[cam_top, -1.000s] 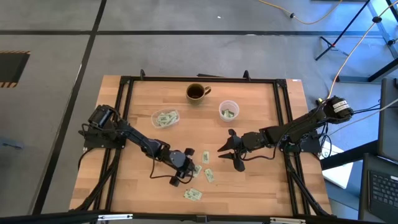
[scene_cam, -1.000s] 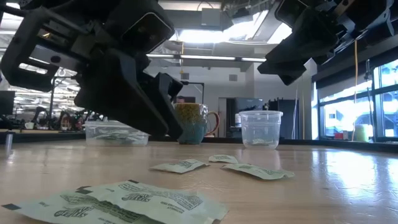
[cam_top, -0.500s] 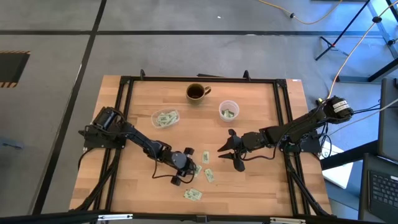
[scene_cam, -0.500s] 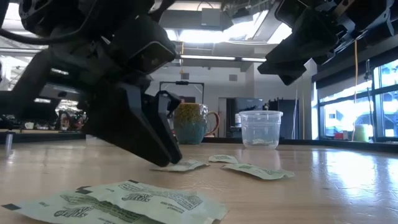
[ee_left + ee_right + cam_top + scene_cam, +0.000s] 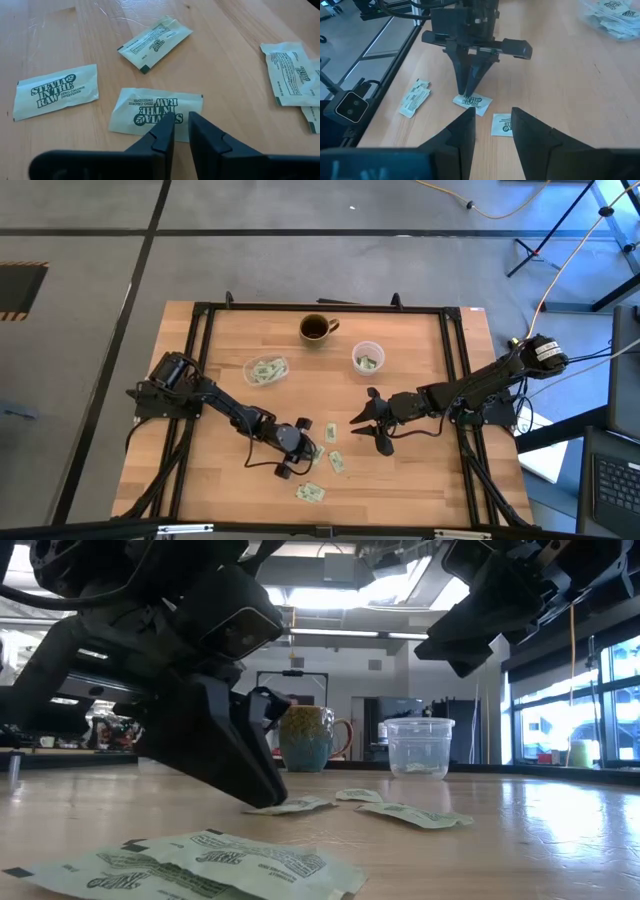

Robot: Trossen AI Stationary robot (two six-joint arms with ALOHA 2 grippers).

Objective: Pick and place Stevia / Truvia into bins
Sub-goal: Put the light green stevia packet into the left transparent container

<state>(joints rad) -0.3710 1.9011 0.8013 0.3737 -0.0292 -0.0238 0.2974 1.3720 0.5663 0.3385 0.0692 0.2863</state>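
left gripper (image 5: 181, 125): jaws nearly closed, tips down on a sachet (image 5: 156, 111) on the worktop (image 5: 60, 30)
right gripper (image 5: 366, 423): hovering, jaws spread

Pale green sachets (image 5: 156, 114) with dark green lettering lie on the light wood-grain table (image 5: 235, 55).

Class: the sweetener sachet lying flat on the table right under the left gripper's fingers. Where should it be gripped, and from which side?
Judging by its pose, grip the sachet across its near long edge, coming down at a slant from that edge's side. It lies flat on the wooden table, so no side gives a gap. The left gripper is already there, fingers nearly together over that edge.
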